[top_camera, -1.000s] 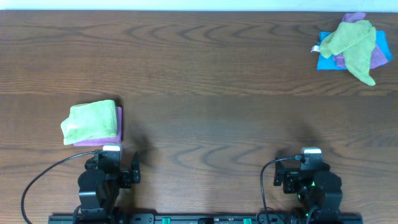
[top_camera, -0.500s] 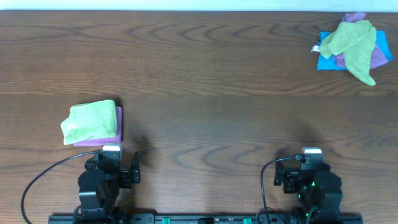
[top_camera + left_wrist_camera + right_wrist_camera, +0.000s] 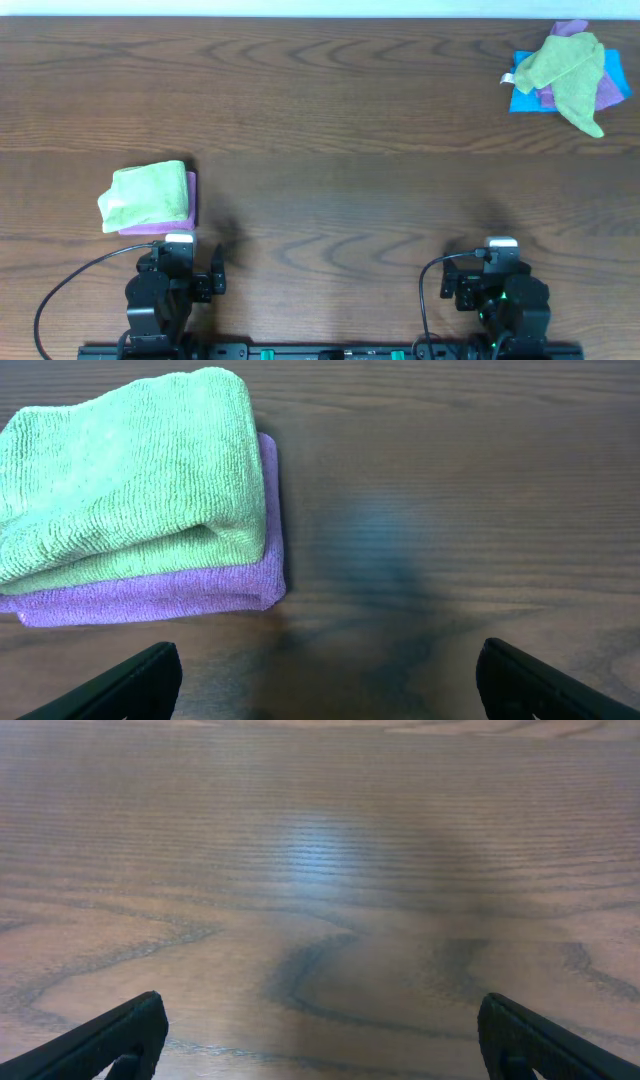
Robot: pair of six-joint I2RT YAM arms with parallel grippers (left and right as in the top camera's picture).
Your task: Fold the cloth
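A folded green cloth (image 3: 148,196) lies on a folded purple cloth (image 3: 190,200) at the left of the table; in the left wrist view the green cloth (image 3: 120,470) sits on the purple one (image 3: 150,595). An unfolded, crumpled green cloth (image 3: 570,70) lies on a pile of purple (image 3: 608,90) and blue (image 3: 522,98) cloths at the far right corner. My left gripper (image 3: 325,685) is open and empty, just in front of the folded stack. My right gripper (image 3: 325,1040) is open and empty over bare wood near the front edge.
The dark wooden table (image 3: 330,150) stretches between the two cloth piles. Both arm bases (image 3: 165,290) (image 3: 500,295) sit at the front edge with cables beside them.
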